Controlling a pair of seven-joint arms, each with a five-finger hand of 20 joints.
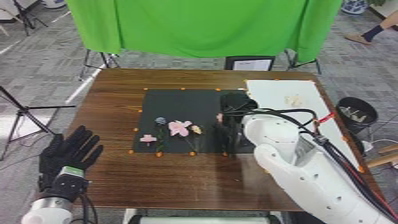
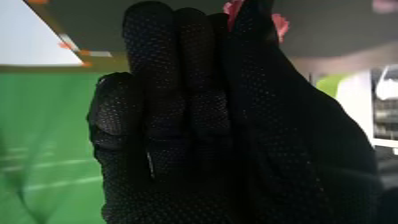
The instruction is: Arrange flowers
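Place: looks like we're visiting a robotics lab
Arm: a white robot arm is reaching over the wooden table
Backdrop: green cloth is hanging beyond
Stand: a tripod is standing at left
Floor: grey carpet tiles are giving it an office feel

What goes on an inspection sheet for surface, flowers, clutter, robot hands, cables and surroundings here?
Surface: brown table, black mat, white sheet.
Flowers: blue flower, large pink flower, yellow flower on the mat.
Clutter: orange markers around the mat.
Robot hands: left robot hand open by the table's left edge; right robot hand over the mat, grip unclear.
Cables: black cables along the right arm.
Surroundings: green cloth beyond the table, black bin at right.
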